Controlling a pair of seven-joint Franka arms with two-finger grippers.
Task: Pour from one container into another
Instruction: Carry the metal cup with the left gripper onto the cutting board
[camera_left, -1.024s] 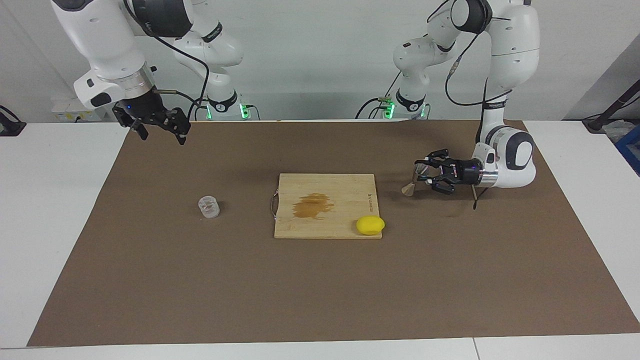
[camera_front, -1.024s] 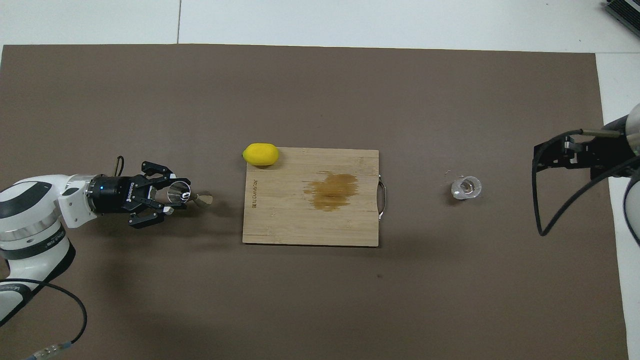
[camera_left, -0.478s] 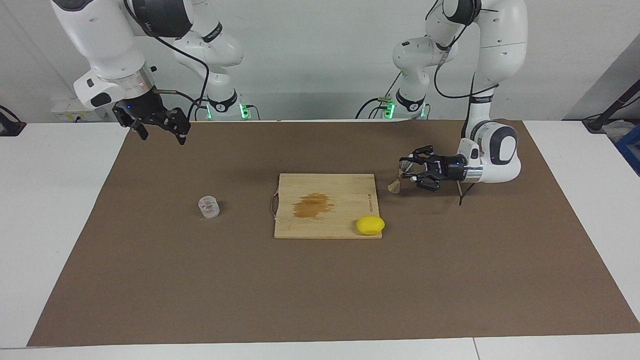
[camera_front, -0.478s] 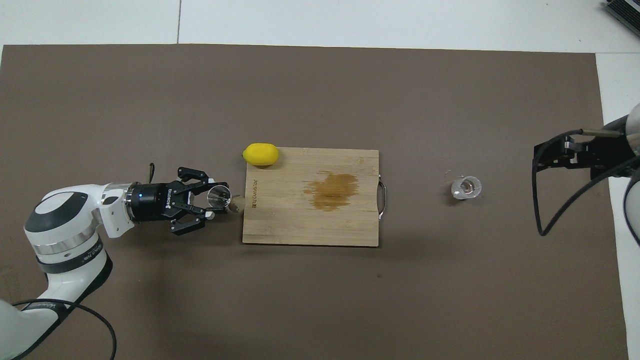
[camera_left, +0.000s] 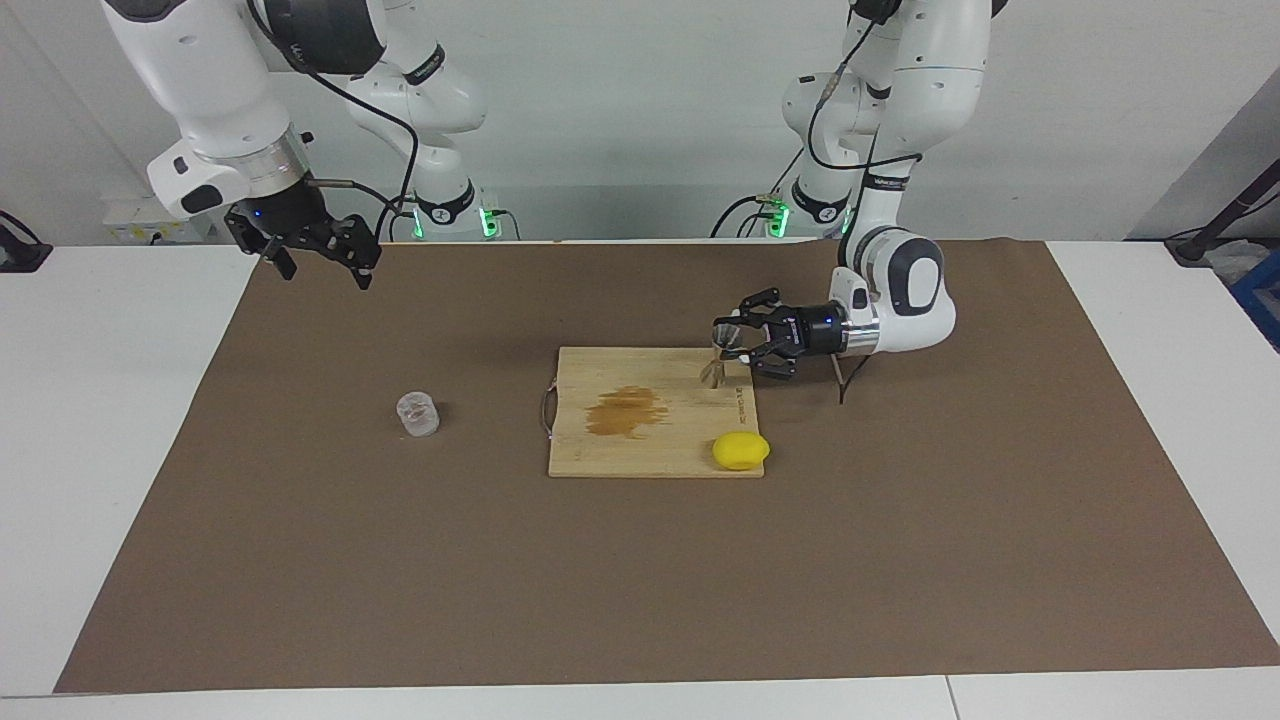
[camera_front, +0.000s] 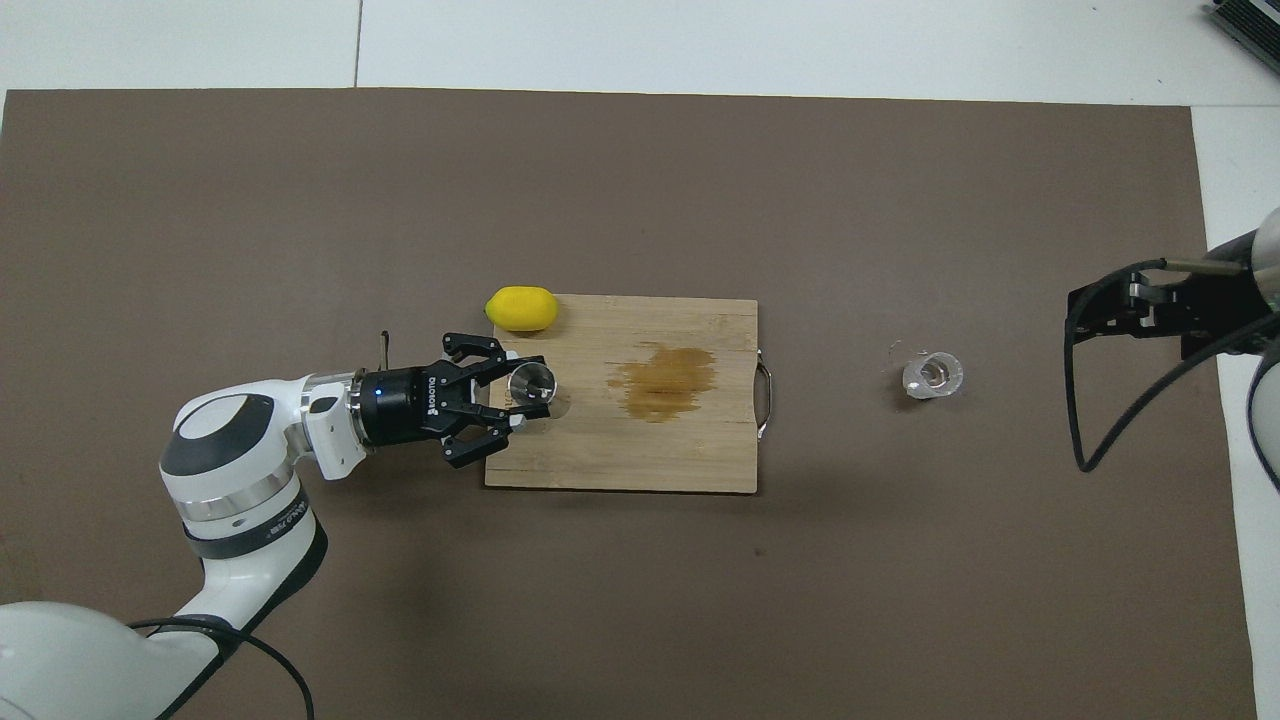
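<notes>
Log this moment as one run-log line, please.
left gripper: holds jigger over cutting board | right gripper: waits | clear cup: on mat | pour: not begun

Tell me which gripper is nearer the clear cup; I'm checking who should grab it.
Right. The right gripper waits above the mat near the clear cup's end of the table; the left gripper holds the jigger over the cutting board.
</notes>
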